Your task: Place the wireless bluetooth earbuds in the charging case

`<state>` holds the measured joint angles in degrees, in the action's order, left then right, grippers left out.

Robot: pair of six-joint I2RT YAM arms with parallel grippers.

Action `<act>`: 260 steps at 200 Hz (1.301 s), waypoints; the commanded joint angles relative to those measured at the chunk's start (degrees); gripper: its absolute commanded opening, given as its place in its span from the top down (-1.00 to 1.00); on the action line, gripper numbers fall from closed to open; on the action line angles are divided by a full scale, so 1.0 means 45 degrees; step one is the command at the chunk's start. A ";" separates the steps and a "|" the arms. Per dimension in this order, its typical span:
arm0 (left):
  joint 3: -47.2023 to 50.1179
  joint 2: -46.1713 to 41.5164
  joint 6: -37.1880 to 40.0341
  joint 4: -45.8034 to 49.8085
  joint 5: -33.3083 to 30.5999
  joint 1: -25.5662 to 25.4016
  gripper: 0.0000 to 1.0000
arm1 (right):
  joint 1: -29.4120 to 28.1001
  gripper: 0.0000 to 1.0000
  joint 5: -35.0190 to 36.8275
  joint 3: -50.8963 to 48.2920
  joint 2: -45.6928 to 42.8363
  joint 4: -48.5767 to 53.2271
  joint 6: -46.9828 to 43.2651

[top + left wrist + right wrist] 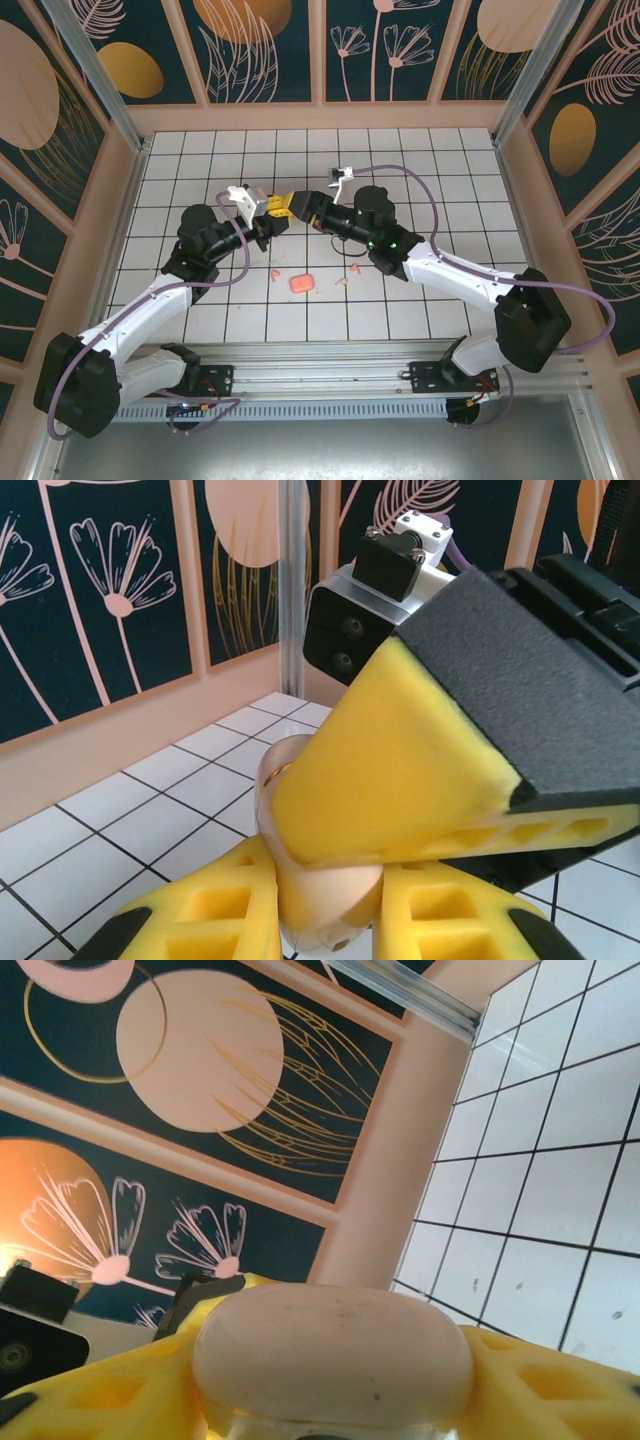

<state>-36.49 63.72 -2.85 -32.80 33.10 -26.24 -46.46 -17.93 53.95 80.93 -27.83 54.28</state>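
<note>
Once my left claw [325, 925] and right claw [330, 1385] both clamp the pale charging case [330, 1335] mid-air, I should part its halves evenly, without twisting.

The table [200, 180] is basically a white tile grid with dark lines, boxed in by a peach rim. Lying on it toward the front-middle there's a coral-pink rounded box [300, 284], one tiny peach earbud piece [274, 274] just to its left, and two more earbud pieces [352, 268] close together a little off to its right.
</note>
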 commanded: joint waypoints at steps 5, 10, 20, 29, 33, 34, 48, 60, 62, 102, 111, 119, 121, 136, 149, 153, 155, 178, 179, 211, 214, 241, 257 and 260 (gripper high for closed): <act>-0.0570 0.0192 -0.0152 0.0025 0.0567 -0.0067 0.67 | 0.0053 -0.33 0.0575 -0.0051 -0.1445 0.0726 -0.2377; -0.0592 0.0228 -0.0177 0.0026 0.0665 -0.0067 0.67 | 0.0086 -0.33 0.0801 -0.0178 -0.1796 0.0970 -0.2781; -0.0692 0.0315 -0.0235 0.0041 0.0939 -0.0075 0.67 | 0.0343 -0.33 0.0989 -0.0472 -0.2524 0.1368 -0.3725; -0.0819 0.0403 -0.0226 0.0143 0.1199 -0.0066 0.67 | 0.0705 -0.34 0.0743 -0.0759 -0.3233 0.1475 -0.4586; -0.0878 0.0454 -0.0252 0.0173 0.1324 -0.0066 0.67 | 0.0926 -0.33 0.0525 -0.0879 -0.3523 0.1478 -0.4922; -0.0886 0.0461 -0.0258 0.0176 0.1340 -0.0067 0.67 | 0.0986 -0.34 0.0468 -0.0907 -0.3595 0.1478 -0.4996; -0.1029 0.0574 -0.0253 0.0179 0.1752 -0.0080 0.67 | 0.1889 -0.33 -0.0905 -0.1276 -0.4468 0.1460 -0.6294; -0.1119 0.0644 -0.0294 0.0104 0.2071 -0.0065 0.68 | 0.2661 -0.31 -0.2340 -0.1423 -0.5006 0.1753 -0.7579; -0.1127 0.0654 -0.0291 0.0082 0.2144 -0.0072 0.69 | 0.2793 -0.30 -0.2581 -0.1404 -0.5081 0.1860 -0.7812; -0.1497 0.0982 -0.0382 -0.0253 0.3728 -0.0058 0.69 | 0.4444 -0.18 -0.7422 0.0554 -0.4950 0.6598 -1.4789; -0.1604 0.1055 -0.0394 -0.0285 0.4084 -0.0068 0.70 | 0.4445 -0.16 -0.7604 0.1090 -0.4715 0.7741 -1.6198; -0.1695 0.1110 -0.0394 -0.0296 0.4368 -0.0067 0.70 | 0.4464 -0.15 -0.7577 0.1609 -0.4415 0.8736 -1.7152; -0.1715 0.1126 -0.0385 -0.0316 0.4437 -0.0067 0.69 | 0.4479 -0.16 -0.7577 0.1742 -0.4342 0.9025 -1.7393; -0.1821 0.1166 -0.0328 -0.0442 0.4817 -0.0066 0.69 | 0.4455 -0.15 -0.7761 0.2819 -0.3485 1.0699 -1.8651; -0.1907 0.1191 -0.0216 -0.0454 0.5057 -0.0068 0.69 | 0.4398 -0.13 -0.8082 0.3572 -0.2775 1.1639 -1.9327; -0.1927 0.1191 -0.0186 -0.0432 0.5113 -0.0064 0.69 | 0.4363 -0.12 -0.8163 0.3733 -0.2608 1.1834 -1.9508; -0.1944 0.1191 -0.0152 -0.0394 0.5146 -0.0081 0.69 | 0.4336 -0.12 -0.8202 0.3806 -0.2509 1.1914 -1.9603; -0.2215 0.1260 0.0294 0.0067 0.5357 -0.0066 0.69 | 0.4146 -0.12 -0.8384 0.4334 -0.1815 1.2424 -2.0493; -0.2229 0.1264 0.0308 0.0084 0.5377 -0.0067 0.69 | 0.4149 -0.12 -0.8400 0.4346 -0.1794 1.2440 -2.0516; -0.2235 0.1122 0.0338 0.0022 0.5345 -0.0066 0.69 | 0.3723 -0.08 -0.8538 0.5298 -0.0825 1.3262 -2.1379; -0.2225 0.1114 0.0326 -0.0019 0.5342 -0.0067 0.69 | 0.3664 -0.08 -0.8496 0.5369 -0.0741 1.3327 -2.1440; -0.2286 0.1113 0.0255 -0.0056 0.5475 -0.0062 0.69 | 0.3210 -0.06 -0.8417 0.5607 -0.0363 1.3194 -2.1696; -0.2233 0.1019 0.0258 -0.0056 0.5481 -0.0064 0.70 | 0.3025 -0.05 -0.8489 0.5778 -0.0186 1.3207 -2.1760; -0.2234 0.0989 0.0252 -0.0041 0.5462 -0.0057 0.70 | 0.3000 -0.05 -0.8526 0.5810 -0.0170 1.3208 -2.1768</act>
<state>-45.12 68.99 -2.57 -31.92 55.81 -26.48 -31.51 -54.15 77.30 79.13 30.04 -40.82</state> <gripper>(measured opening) 0.195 0.530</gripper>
